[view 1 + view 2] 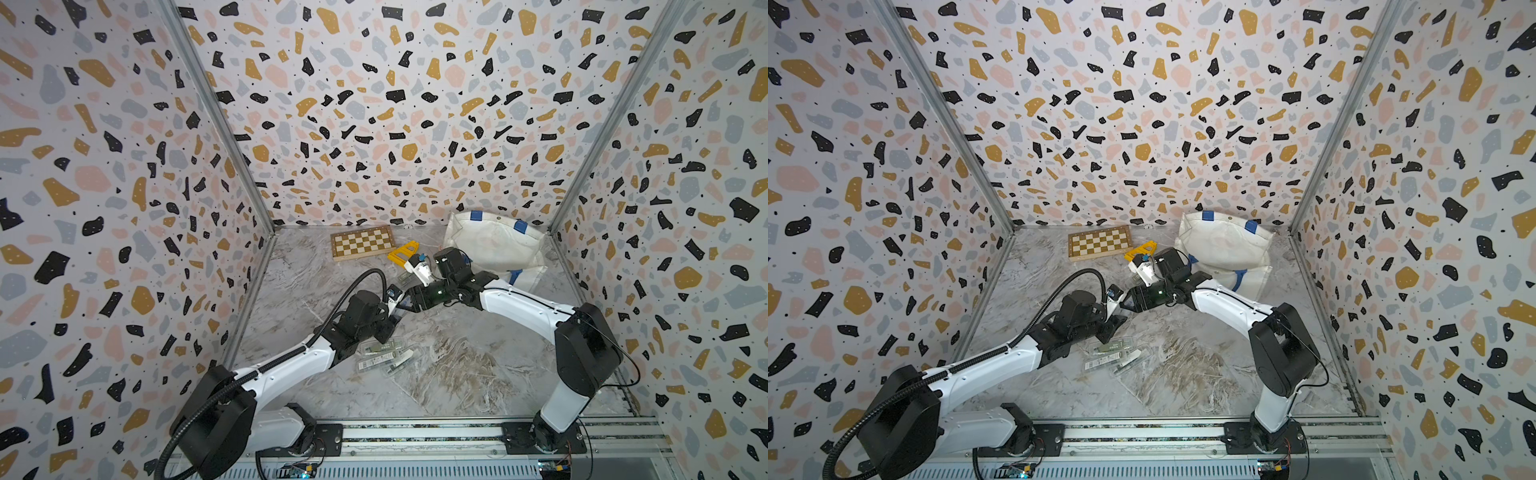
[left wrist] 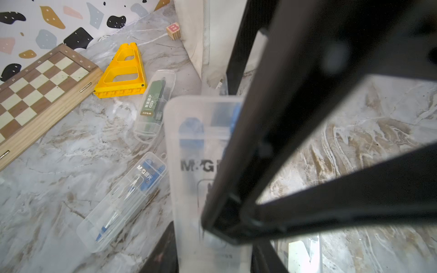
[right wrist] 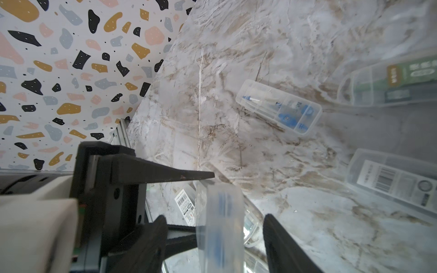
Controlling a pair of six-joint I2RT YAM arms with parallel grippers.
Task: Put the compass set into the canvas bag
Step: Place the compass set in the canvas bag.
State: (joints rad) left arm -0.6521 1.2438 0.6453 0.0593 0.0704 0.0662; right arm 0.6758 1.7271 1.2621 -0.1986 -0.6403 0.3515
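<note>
The left pincer [image 2: 212,250] is clenched on a compass set [image 2: 201,153] in a clear M&G case, held off the worktop [image 1: 457,365] near its middle. The right pincer [image 3: 214,218] is released, its fingers [image 3: 153,234] standing on either side of that case with a gap on each side. On the worktop beneath lie a blue compass case [image 2: 123,201] and a green-labelled case [image 2: 153,104]. Farther back are a yellow triangular frame [image 2: 123,73], a chessboard [image 1: 363,242] and a letter block [image 2: 173,30], and the canvas bag [image 1: 494,245] slumps in the far right corner, apart from the held set.
</note>
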